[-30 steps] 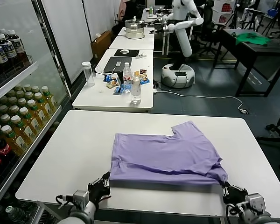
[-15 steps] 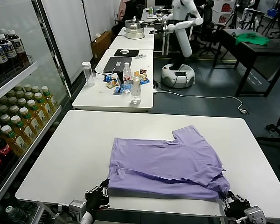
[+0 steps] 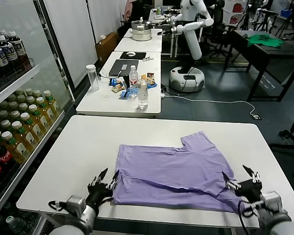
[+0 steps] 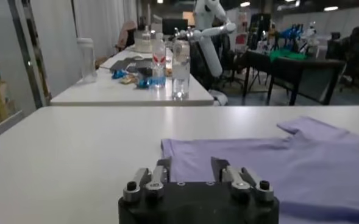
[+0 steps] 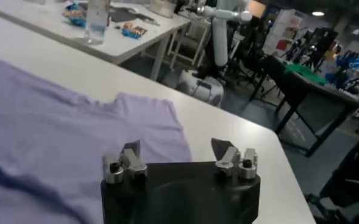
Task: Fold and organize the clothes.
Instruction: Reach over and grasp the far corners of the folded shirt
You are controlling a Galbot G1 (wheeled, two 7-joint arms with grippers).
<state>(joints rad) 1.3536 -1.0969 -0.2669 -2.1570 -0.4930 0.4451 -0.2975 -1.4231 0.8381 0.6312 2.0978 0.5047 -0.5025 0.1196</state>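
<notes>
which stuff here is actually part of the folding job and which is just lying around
Part of the job:
- lavender T-shirt, partly folded on the white table
- left hand, open at the shirt's near left corner
- right hand, open at its near right corner

Just lying about:
- water bottles, snacks and laptop on the far table
- green garment
- shelved drinks

We are in a robotics lab: a white humanoid robot [image 3: 190, 19] stands among tables [image 3: 137, 93] holding a laptop [image 3: 123, 67] and snacks, with shelves of bottled drinks [image 3: 19, 132] alongside.
</notes>
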